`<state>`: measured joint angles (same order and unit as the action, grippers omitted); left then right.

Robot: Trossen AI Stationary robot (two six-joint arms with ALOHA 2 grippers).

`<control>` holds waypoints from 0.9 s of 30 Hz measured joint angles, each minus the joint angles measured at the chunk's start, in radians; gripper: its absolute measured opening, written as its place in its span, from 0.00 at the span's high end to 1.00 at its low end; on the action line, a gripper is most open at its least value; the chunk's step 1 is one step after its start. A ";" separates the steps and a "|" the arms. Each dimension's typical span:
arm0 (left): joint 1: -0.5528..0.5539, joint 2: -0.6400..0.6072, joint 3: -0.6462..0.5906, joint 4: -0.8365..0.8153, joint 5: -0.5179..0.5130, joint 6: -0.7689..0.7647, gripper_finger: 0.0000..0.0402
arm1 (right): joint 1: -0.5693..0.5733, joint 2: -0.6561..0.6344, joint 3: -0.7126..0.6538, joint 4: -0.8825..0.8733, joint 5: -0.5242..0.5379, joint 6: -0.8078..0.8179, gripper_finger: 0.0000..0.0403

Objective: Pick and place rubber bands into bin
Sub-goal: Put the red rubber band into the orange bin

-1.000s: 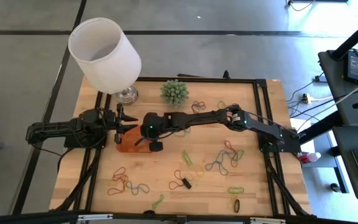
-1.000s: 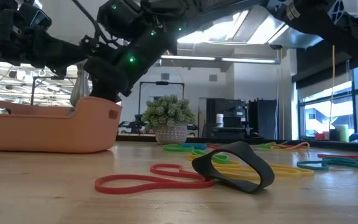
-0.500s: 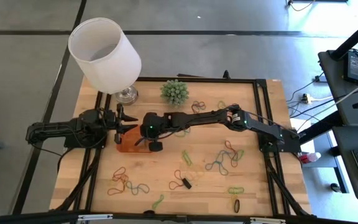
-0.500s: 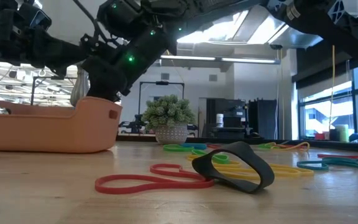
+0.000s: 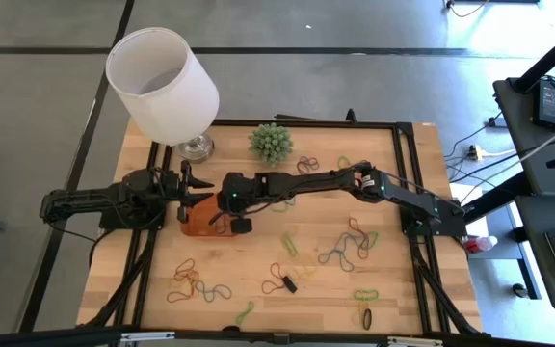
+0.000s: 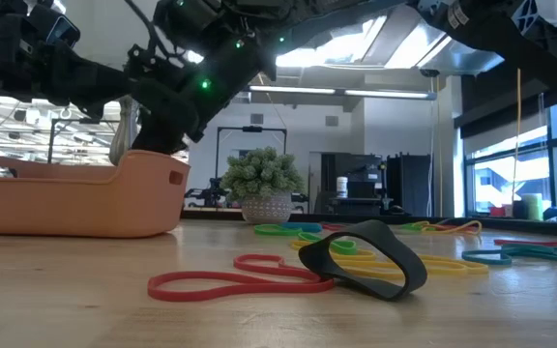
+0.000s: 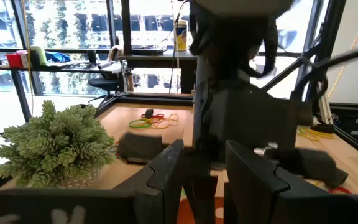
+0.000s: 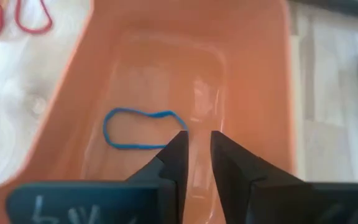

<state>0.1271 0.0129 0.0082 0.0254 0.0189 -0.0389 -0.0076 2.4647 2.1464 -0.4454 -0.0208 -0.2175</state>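
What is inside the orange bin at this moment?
In the right wrist view, one blue rubber band lies on the floor of the bin. The right end effector hangs above it, open, and covers part of the floor.

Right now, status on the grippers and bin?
Right gripper open above bin, blue rubber band lying inside. Left gripper open beside bin. Nothing in the way.

Right gripper (image 8: 195, 152) slightly parted, facing left gripper (image 7: 201, 168)

A blue rubber band (image 8: 140, 129) lies in the orange bin (image 8: 253, 93); red band (image 6: 230, 280), black band (image 6: 366, 257) on the table.
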 joint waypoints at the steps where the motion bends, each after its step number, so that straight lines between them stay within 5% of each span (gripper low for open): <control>1: 0.000 0.000 0.000 0.000 0.000 0.000 0.72 | -0.003 -0.006 0.000 -0.003 0.000 0.002 0.88; 5: 0.000 0.000 0.000 0.000 0.000 0.000 0.72 | -0.016 -0.027 0.000 -0.076 0.000 -0.001 0.98; 18: 0.000 0.006 0.000 -0.006 0.000 0.000 0.72 | -0.084 -0.144 -0.028 -0.300 -0.016 0.030 0.99; 22: 0.000 0.009 0.000 -0.008 -0.001 0.000 0.72 | -0.097 -0.246 -0.162 -0.271 -0.017 0.045 0.99; 27: 0.000 0.009 0.000 -0.008 0.000 0.000 0.72 | -0.111 -0.473 -0.512 -0.081 -0.016 0.131 1.00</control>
<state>0.1268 0.0219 0.0086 0.0177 0.0185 -0.0387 -0.1191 1.9918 1.6348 -0.5267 -0.0364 -0.0863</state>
